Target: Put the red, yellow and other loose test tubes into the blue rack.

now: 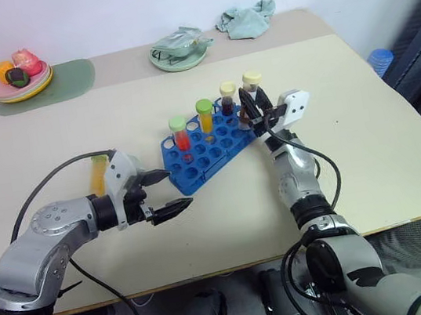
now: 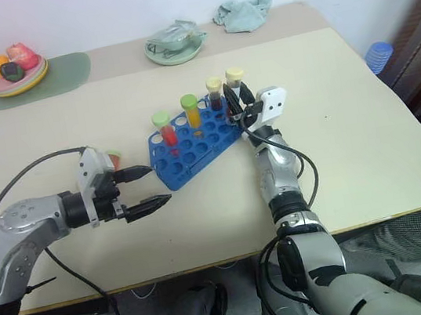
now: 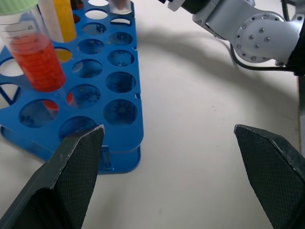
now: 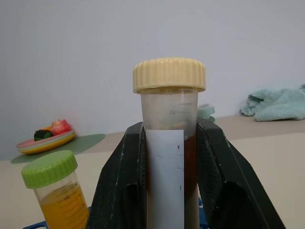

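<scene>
A bright blue rack (image 1: pixel 208 148) sits angled near the middle of a beige tabletop (image 1: pixel 369 157), already carrying three capped test tubes upright: a salmon-red tube (image 1: pixel 180 133) with a green cap near the rack's left end, a yellow-orange tube (image 1: pixel 205 116) with a green cap beside it, and a dark tube (image 1: pixel 227 96) with a pale yellow cap farther along the back row. At the rack's far right corner, the right tool (image 1: pixel 253 108) is clenched around a fourth tube of dark brown liquid (image 4: pixel 169 143), its pale yellow cap standing clear above the black fingers (image 4: pixel 119 186) in the right wrist view, a white label strip facing the camera. The left tool (image 1: pixel 170 193) hangs released just off the rack's near left corner, its two black fingers (image 3: pixel 71 167) spread wide and grasping nothing, with bare tabletop between them. A black cable loops over each arm, the right one running close past the rack's right edge. Along the back of the tabletop, well apart from the rack, a stacked plate of toy food (image 1: pixel 19 77) rests on a green mat (image 1: pixel 64 82), a pale green dish (image 1: pixel 177 52) holds a crumpled wrapper, and a teal cloth (image 1: pixel 247 19) lies bunched near the wall. A blue object (image 1: pixel 380 61) shows beyond the tabletop's right edge.
</scene>
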